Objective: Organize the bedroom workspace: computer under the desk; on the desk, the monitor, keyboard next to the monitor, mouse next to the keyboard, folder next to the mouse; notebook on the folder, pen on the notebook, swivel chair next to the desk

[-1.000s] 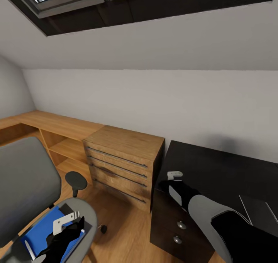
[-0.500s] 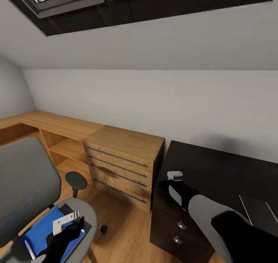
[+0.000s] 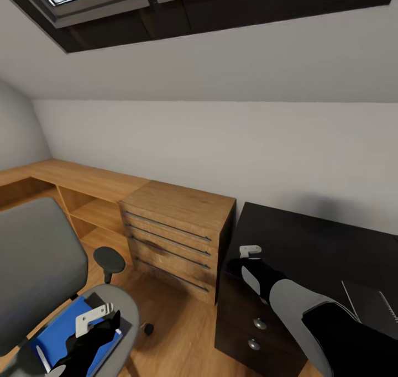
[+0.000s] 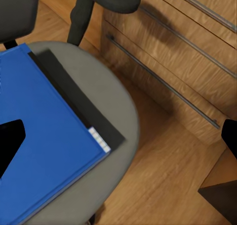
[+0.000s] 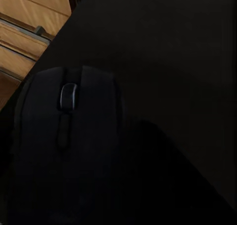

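The folder [image 4: 44,136] was a flat, bright blue rectangle with a dark spine strip along one long edge and a small pale tab near its corner; no writing on it could be read. It lay on the grey round seat of the swivel chair [image 3: 124,305], covering much of the seat, with the chair's grey backrest rising beside it and a black armrest pad on the side toward the wooden drawer unit [image 3: 177,233]. The left gripper [image 3: 102,324] hung just above the folder, its fingers apart and dark at the edges of the left wrist view, touching nothing that could be made out.

The mouse [image 5: 66,136] was black, with a grey scroll wheel set in a narrow central groove, and carried no legible mark. It sat on the black desk [image 3: 309,244] near the corner closest to the drawer unit, almost the same shade as the desktop. The right gripper [image 3: 251,255] was over that corner of the desk; whether its fingers were together or apart could not be told.

The drawer unit stood against the desk's side, its four drawers closed behind thin metal bar handles. The desk's own drawers, with round metal knobs, were closed too. A dark flat item lay on the desk well away from the mouse, too cropped to identify.
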Robot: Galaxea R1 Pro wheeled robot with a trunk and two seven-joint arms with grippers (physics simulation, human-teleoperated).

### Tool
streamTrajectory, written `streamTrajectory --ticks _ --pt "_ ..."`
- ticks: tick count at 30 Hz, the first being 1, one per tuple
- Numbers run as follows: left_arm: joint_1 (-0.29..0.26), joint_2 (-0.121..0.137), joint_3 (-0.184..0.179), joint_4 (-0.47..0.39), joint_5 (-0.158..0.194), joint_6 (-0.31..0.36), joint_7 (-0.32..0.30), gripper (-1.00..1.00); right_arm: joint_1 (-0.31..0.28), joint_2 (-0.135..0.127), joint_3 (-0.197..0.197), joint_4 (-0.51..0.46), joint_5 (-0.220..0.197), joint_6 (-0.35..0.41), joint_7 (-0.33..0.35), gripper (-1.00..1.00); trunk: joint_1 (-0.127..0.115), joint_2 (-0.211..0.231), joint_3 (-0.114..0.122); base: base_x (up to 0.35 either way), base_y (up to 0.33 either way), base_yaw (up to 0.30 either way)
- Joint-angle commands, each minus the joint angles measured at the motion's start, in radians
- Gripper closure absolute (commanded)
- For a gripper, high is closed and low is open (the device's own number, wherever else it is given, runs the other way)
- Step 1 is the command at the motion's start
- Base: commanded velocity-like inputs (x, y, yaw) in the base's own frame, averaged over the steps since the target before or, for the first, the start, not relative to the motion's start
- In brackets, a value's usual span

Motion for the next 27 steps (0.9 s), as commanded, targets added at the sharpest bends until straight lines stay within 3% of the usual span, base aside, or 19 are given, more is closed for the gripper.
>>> streamTrajectory --ticks 1,5,7,9,12,16,19,20,23,24,25,27 --pt "0.0 0.001 -0.002 -0.002 0.009 0.001 0.01 -1.0 0.0 -0.001 0.008 -0.003 -0.013 0.003 -0.006 1.0 -0.004 0.007 0.002 0.0 0.0 0.0" --pt "0.0 0.001 0.001 -0.002 0.009 0.001 0.011 -1.0 0.0 -0.004 -0.02 -0.005 -0.017 0.0 -0.007 1.0 -0.019 0.035 0.015 0.0 0.0 0.0" --pt "0.0 0.001 0.002 -0.002 0.009 0.001 0.011 -1.0 0.0 -0.014 -0.075 -0.025 -0.024 0.001 -0.008 1.0 -0.027 0.049 0.021 -0.027 0.0 0.0" --pt "0.0 0.001 0.002 -0.002 0.009 0.001 0.011 -1.0 0.001 -0.031 -0.106 -0.082 -0.027 0.008 -0.01 1.0 -0.035 0.063 0.027 -0.198 0.0 0.0" --pt "0.0 0.001 0.002 0.0 0.009 0.001 0.011 -1.0 0.004 -0.042 -0.117 -0.144 -0.033 0.037 -0.012 1.0 -0.046 0.084 0.037 -0.286 0.0 0.0" --pt "0.0 -0.001 -0.008 0.037 0.007 0.004 0.012 -1.0 0.008 -0.074 -0.122 -0.242 -0.084 0.11 -0.014 1.0 -0.061 0.112 0.049 -0.329 0.0 0.0" --pt "0.0 -0.001 -0.014 0.057 0.006 0.005 0.012 -1.0 0.017 -0.096 -0.123 -0.297 -0.13 0.155 -0.014 1.0 -0.073 0.133 0.059 -0.336 0.0 0.0" --pt "-0.001 -0.002 -0.017 0.064 0.006 0.005 0.012 -1.0 0.029 -0.117 -0.123 -0.338 -0.162 0.18 -0.015 1.0 -0.077 0.14 0.062 -0.338 0.0 0.0" --pt "-0.001 -0.002 -0.024 0.085 0.006 0.007 0.011 -1.0 0.053 -0.15 -0.123 -0.405 -0.218 0.212 -0.04 1.0 -0.088 0.161 0.071 -0.301 0.0 0.0" --pt "-0.001 -0.002 -0.028 0.104 0.005 0.007 0.011 -1.0 0.062 -0.166 -0.123 -0.437 -0.254 0.229 -0.085 1.0 -0.092 0.168 0.074 -0.124 0.0 0.0" --pt "-0.001 -0.01 -0.031 0.125 0.004 0.007 0.012 -1.0 0.069 -0.182 -0.123 -0.489 -0.331 0.259 -0.188 1.0 -0.096 0.175 0.078 -0.041 0.0 0.0" --pt "-0.001 -0.023 -0.033 0.13 0.002 0.008 0.012 -1.0 0.077 -0.187 -0.123 -0.519 -0.368 0.268 -0.243 1.0 -0.104 0.189 0.084 -0.023 0.0 0.0"
